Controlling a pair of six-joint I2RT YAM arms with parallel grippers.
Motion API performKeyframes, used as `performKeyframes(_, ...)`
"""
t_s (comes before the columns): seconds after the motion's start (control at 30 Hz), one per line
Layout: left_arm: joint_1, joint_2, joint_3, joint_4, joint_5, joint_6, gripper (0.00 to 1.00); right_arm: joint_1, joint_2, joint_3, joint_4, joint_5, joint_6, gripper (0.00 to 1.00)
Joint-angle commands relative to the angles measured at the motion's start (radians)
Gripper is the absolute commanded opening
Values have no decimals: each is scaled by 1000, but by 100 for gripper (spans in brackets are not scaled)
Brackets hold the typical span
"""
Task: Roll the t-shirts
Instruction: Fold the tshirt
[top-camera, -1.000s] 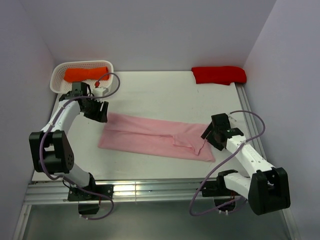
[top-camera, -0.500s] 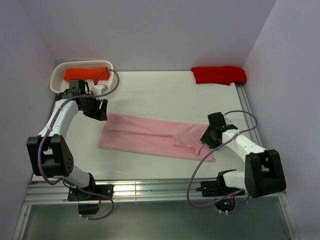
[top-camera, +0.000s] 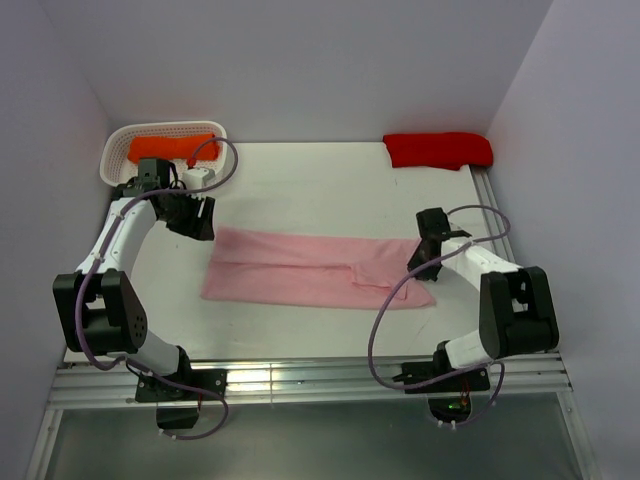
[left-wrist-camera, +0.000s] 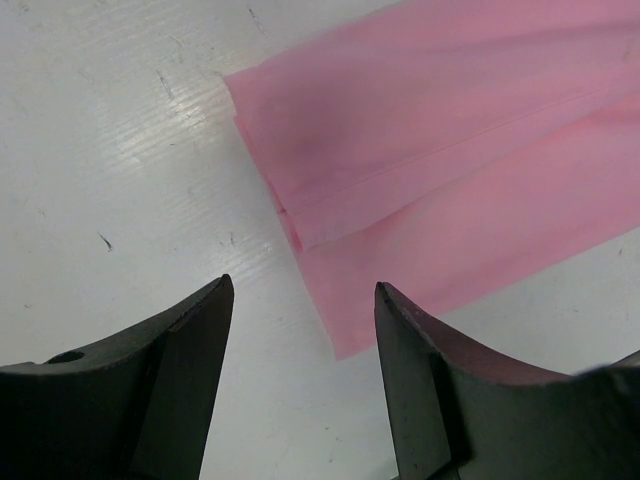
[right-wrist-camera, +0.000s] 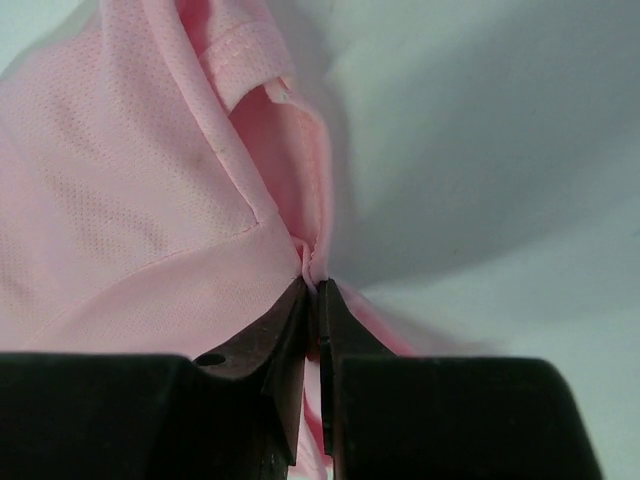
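A light pink t-shirt (top-camera: 310, 272), folded into a long strip, lies across the middle of the white table (top-camera: 320, 190). My right gripper (top-camera: 428, 262) sits at the strip's right end, shut on a pinch of its edge; the right wrist view shows pink cloth (right-wrist-camera: 150, 200) squeezed between the closed jaws of the right gripper (right-wrist-camera: 313, 285). My left gripper (top-camera: 192, 226) hovers open just off the strip's left end. In the left wrist view the pink corner (left-wrist-camera: 400, 150) lies ahead of the left gripper (left-wrist-camera: 303, 290), whose spread fingers hold nothing. An orange t-shirt bundle (top-camera: 170, 148) and a red one (top-camera: 438, 150) rest at the back.
A white mesh basket (top-camera: 120, 145) at the back left holds the orange bundle. The red bundle lies at the back right corner near the metal rail (top-camera: 492, 215). Purple walls close in the table on three sides.
The right gripper has closed on the strip's right edge and moved down and back, dragging the right end straighter. The left gripper has shifted slightly toward the back, still open.
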Motion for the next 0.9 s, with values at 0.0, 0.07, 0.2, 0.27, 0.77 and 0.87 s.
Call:
performKeyframes(0.0, 2, -15, 33, 3, 25, -13, 64, -66, 60, 91, 11, 35, -71, 12)
performKeyframes(0.07, 2, 0, 35, 10, 23, -25, 64, -107, 105, 144, -1, 44, -103, 11)
performKeyframes(0.2, -1, 31, 38, 22, 26, -49, 64, -184, 183, 237, -36, 82, -163, 11)
performKeyframes(0.27, -2, 49, 35, 26, 31, -59, 65, -213, 232, 287, -45, 110, -181, 11)
performKeyframes(0.77, -19, 267, 150, 46, 204, -108, 74, -276, 168, 312, -111, 196, -187, 61)
performKeyframes(0.87, -19, 339, 214, 28, 279, -131, 75, -257, 53, 289, -151, 180, -155, 62)
